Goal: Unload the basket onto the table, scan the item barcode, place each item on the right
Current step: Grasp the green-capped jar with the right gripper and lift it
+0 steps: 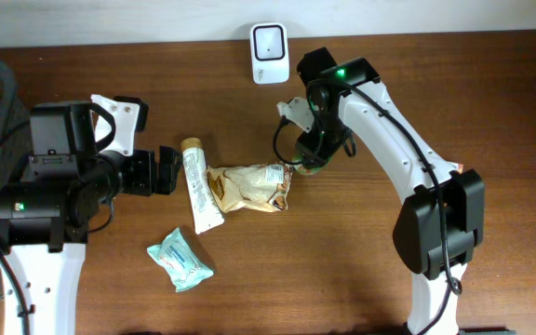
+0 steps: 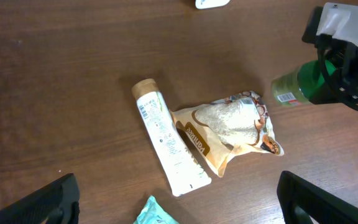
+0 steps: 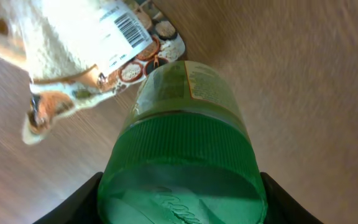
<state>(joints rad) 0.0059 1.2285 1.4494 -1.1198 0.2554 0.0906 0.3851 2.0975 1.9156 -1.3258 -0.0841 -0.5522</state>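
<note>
The right hand (image 1: 307,156) is closing around a green plastic bottle with a ribbed green cap (image 3: 182,149), just beside the crinkled brown-and-white snack pouch (image 1: 249,186) on the dark wooden surface (image 1: 435,84). The left hand (image 1: 167,169) hangs released near a cream plastic tube (image 1: 201,186).

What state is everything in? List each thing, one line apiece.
green bottle: upright, cap between right gripper's jaws.
right gripper: jaws closing on the cap.
left gripper: jaws wide open, empty.
tube: lying flat, capped.
snack bag: lying crumpled, barcode showing.
teal packet: lying flat.
scanner: standing upright.
</note>
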